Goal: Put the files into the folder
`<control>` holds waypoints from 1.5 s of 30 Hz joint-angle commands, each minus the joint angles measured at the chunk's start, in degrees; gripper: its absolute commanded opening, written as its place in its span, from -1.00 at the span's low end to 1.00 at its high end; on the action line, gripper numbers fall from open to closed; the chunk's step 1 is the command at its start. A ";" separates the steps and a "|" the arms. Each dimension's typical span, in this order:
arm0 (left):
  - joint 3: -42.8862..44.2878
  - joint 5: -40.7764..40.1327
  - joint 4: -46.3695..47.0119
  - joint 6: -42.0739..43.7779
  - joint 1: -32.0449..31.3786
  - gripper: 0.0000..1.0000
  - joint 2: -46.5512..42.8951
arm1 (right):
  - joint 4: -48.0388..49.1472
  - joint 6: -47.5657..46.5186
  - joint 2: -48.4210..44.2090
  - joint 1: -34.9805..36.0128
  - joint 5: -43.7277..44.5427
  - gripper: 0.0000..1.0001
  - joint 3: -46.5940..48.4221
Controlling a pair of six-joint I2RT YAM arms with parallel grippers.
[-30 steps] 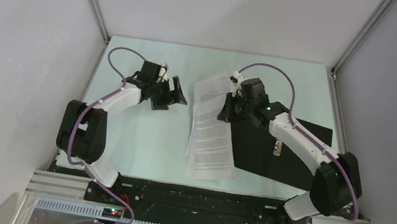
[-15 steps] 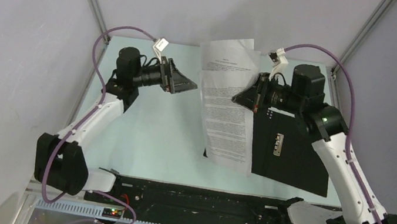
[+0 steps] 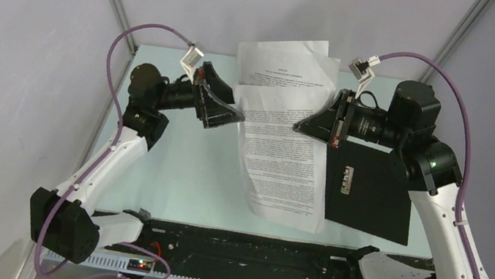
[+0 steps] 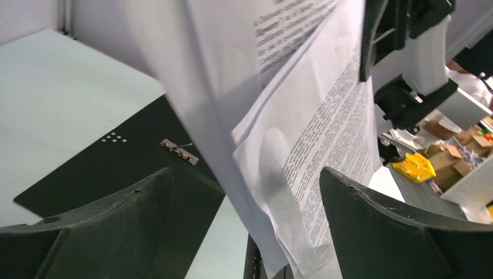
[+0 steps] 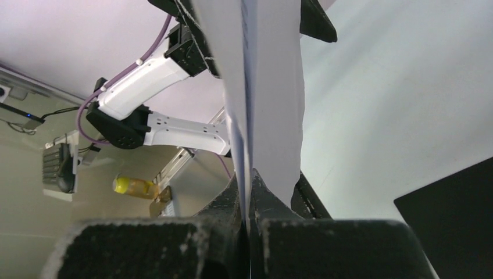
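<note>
Above table (image 3: 174,165), right fingers (image 3: 317,122) clamp files (image 3: 281,141); left fingers (image 3: 220,104) spread wide near them.

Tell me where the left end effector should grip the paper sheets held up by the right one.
Grip the paper sheets at their free upper left edge, coming from the left. The right end effector pinches only the right edge, so they droop, fanned; the open left end effector is at the left edge.

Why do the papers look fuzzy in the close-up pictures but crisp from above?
Left wrist view: the files hang close to the lens, their upper left part blurred. Right wrist view: seen edge-on, a soft white band. Top view: farther off, sharp.
</note>
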 commanded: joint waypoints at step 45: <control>8.31 -10.36 -15.15 12.96 -6.59 -0.26 3.37 | 30.15 -2.52 -5.29 -6.88 1.21 -1.00 -22.26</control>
